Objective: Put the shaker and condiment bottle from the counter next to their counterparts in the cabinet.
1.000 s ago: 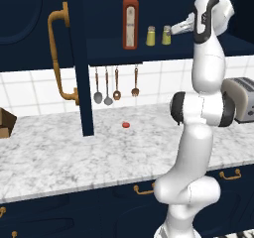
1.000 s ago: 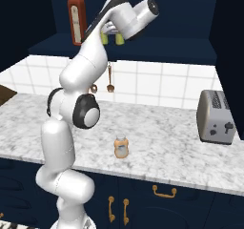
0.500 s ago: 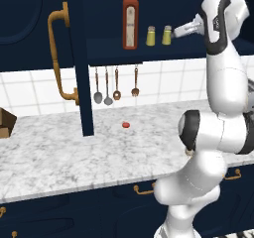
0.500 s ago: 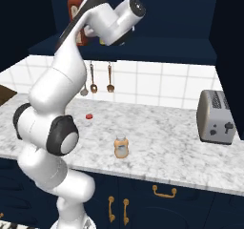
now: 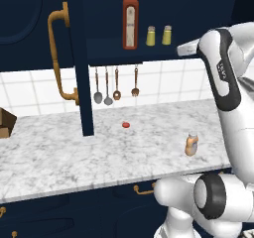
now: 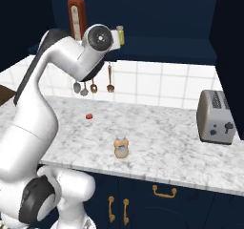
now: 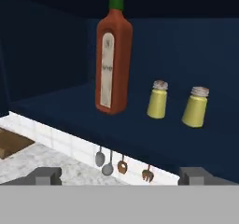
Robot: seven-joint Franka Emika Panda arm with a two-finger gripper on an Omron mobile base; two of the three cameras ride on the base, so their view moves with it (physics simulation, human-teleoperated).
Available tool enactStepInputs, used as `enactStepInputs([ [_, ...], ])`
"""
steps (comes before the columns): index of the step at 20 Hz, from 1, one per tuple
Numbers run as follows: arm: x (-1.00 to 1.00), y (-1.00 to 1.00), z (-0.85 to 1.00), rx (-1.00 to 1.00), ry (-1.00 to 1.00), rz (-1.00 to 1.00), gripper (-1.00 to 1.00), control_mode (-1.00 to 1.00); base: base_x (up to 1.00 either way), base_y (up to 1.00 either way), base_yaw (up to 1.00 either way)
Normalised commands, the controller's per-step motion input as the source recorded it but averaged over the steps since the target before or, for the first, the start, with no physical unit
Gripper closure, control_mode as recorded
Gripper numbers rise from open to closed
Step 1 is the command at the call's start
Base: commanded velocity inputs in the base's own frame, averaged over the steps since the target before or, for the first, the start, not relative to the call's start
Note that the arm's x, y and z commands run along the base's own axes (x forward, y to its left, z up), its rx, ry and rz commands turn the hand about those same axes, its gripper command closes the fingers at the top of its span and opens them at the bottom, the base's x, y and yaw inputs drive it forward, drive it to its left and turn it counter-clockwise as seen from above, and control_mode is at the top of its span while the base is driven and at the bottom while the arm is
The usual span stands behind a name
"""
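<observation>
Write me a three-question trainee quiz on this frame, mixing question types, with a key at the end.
1. True or false: two yellow shakers stand on the cabinet shelf beside the tall red bottle.
2. Multiple choice: where is the small orange bottle? A) on the shelf B) on the counter C) in the claw
3. Fill in: the utensils hang below the ___, against the tiled wall.

Key:
1. True. Both shakers stand upright to the right of the red bottle in the hand view.
2. B. It stands upright near the counter's front edge, apart from the toaster.
3. Shelf.
</observation>
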Motion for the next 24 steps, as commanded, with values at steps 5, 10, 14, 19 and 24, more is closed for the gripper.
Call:
enactStepInputs([
  [5,-1.0,0.0,-0.02,0.0,-0.06,-0.38,-1.0,-1.0,0.0,0.0,0.0],
  [10,-1.0,0.0,-0.21,0.0,0.0,-0.51,-1.0,-1.0,0.0,0.0,0.0],
  [14,-1.0,0.0,-0.33,0.0,0.0,-0.51,-1.0,-1.0,0.0,0.0,0.0],
  [19,-0.94,-0.08,-0.5,0.0,0.0,-0.49,-1.0,-1.0,0.0,0.0,0.0],
  [24,-0.55,-0.22,-0.82,-0.05,-0.08,-0.37,-1.0,-1.0,0.0,0.0,0.0],
])
